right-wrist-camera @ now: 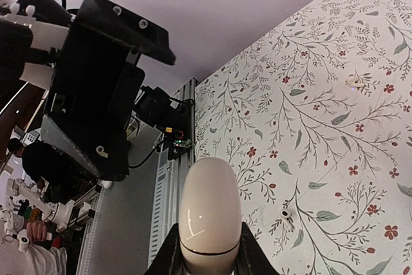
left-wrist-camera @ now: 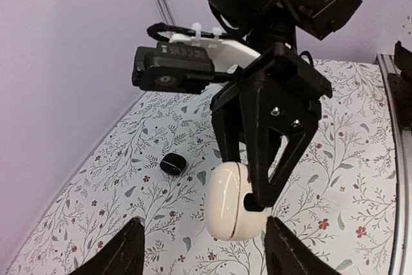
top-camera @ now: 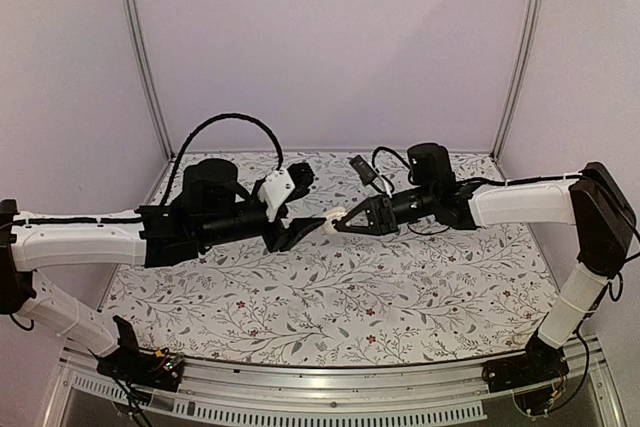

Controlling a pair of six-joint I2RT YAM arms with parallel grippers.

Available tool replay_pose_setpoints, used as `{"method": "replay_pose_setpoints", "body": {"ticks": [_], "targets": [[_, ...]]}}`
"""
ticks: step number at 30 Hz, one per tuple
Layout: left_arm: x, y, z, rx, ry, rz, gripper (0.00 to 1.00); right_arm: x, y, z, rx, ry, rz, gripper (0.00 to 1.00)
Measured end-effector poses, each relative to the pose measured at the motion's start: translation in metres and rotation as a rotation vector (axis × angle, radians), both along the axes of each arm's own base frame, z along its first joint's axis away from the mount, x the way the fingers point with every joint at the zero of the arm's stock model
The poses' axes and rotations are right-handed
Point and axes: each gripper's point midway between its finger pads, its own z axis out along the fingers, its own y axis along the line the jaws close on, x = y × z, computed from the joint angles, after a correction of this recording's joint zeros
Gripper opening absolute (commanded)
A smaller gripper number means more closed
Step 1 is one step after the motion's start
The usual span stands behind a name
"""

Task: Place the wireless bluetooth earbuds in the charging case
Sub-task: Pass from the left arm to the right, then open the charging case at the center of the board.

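My right gripper point(top-camera: 345, 222) is shut on a cream-white egg-shaped case point(top-camera: 337, 218) with a thin seam and holds it closed above the table's middle. It shows in the right wrist view point(right-wrist-camera: 209, 214) and the left wrist view point(left-wrist-camera: 230, 201). My left gripper point(top-camera: 292, 235) is open and empty, its fingertips point(left-wrist-camera: 132, 246) spread wide just short of that case. A small black pebble-shaped charging case point(left-wrist-camera: 172, 164) lies closed on the cloth beyond it. Two tiny white earbud-like pieces point(right-wrist-camera: 285, 214) point(right-wrist-camera: 353, 82) lie on the cloth. No black earbud is in view.
The floral table cloth point(top-camera: 330, 297) is walled by purple panels at the back and sides. A metal rail point(top-camera: 320, 397) runs along the near edge. The two arms meet nose to nose over the table's middle.
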Motion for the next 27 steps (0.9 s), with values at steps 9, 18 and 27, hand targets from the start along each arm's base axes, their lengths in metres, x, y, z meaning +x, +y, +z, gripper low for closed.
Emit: {"method": "replay_pose_setpoints", "body": {"ticks": [9,18,27], "targets": [[0.005,-0.002,-0.001,-0.054,0.102,-0.032,0.59,-0.013,-0.012,0.038,0.052,-0.17,0.022,0.04],[0.005,-0.012,-0.013,-0.041,0.141,-0.061,0.58,-0.014,-0.012,0.03,0.015,-0.206,0.011,0.03],[0.011,-0.019,-0.003,-0.059,0.134,-0.057,0.55,-0.02,-0.009,0.024,-0.008,-0.232,0.02,0.01]]}}
